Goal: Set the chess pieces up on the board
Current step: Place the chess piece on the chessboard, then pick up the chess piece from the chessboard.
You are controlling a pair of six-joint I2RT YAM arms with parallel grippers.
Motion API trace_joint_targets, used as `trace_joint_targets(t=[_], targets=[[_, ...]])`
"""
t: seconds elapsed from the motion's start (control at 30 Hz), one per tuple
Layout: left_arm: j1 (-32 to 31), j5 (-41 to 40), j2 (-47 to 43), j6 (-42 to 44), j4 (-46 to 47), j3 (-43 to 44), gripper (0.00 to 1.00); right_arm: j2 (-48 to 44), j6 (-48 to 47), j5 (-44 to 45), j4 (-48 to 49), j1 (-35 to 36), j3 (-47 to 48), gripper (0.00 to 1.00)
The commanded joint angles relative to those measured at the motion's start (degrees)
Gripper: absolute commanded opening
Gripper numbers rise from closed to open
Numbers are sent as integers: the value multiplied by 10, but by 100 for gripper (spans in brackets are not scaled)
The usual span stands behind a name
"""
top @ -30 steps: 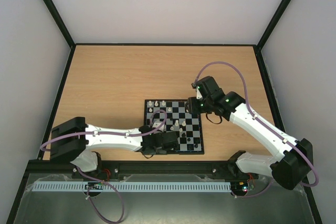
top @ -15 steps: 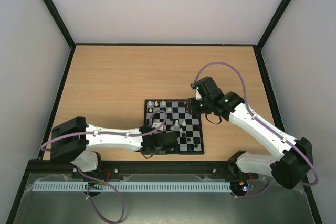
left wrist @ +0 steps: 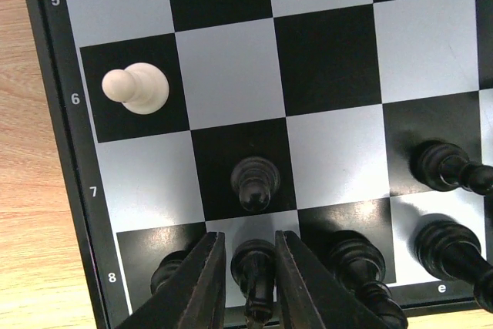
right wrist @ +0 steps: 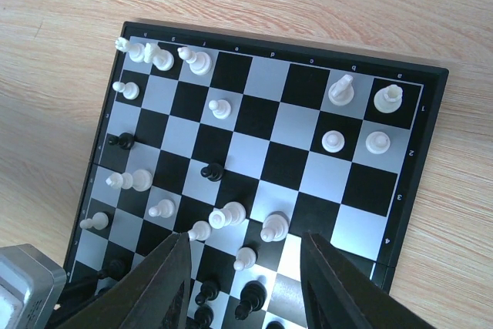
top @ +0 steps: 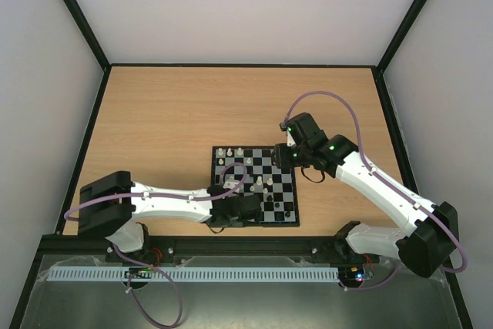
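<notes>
Chess piece [left wrist: 255, 269], black, upright between fingers [left wrist: 202, 287] of left hand [left wrist: 246, 246]; grip cannot be told.

The board [top: 282, 184] lay on the desk [top: 169, 121], near its front edge and right of centre. In the board's edge row, one piece [left wrist: 254, 271] stood between the left fingers [left wrist: 199, 290]. Another piece [left wrist: 254, 182] stood one square further in, and a pawn [left wrist: 136, 88] stood beyond it to the left.
</notes>
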Motion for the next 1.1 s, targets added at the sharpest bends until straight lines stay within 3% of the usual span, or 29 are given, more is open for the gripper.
trace_joint_targets(t=[0.0, 0.23, 0.4, 0.57, 0.73, 0.83, 0.87, 0.9, 1.07], targets=[[-3, -14, 6, -1, -26, 21, 22, 5, -6, 3, -10, 4, -7, 40], [-11, -46, -12, 2, -52, 57, 22, 5, -6, 2, -10, 5, -6, 40], [-13, -71, -36, 13, -77, 89, 27, 5, -6, 4, -9, 6, -7, 50], [-9, -122, -76, 38, -102, 103, 47, 11, -6, 6, -11, 6, -8, 65], [37, -145, -111, 92, -88, 80, 57, 29, -6, 0, -10, 11, -6, 80], [81, -140, -144, 135, -44, 56, 79, 50, -6, -2, -10, 20, 7, 96], [97, -135, -159, 152, -28, 46, 85, 59, -6, -2, -11, 23, 13, 97], [114, -130, -169, 168, -12, 39, 97, 69, -6, 1, -13, 27, 21, 97], [206, -95, -212, 236, 59, -1, 99, 134, -9, 24, -31, 44, 71, 93]])
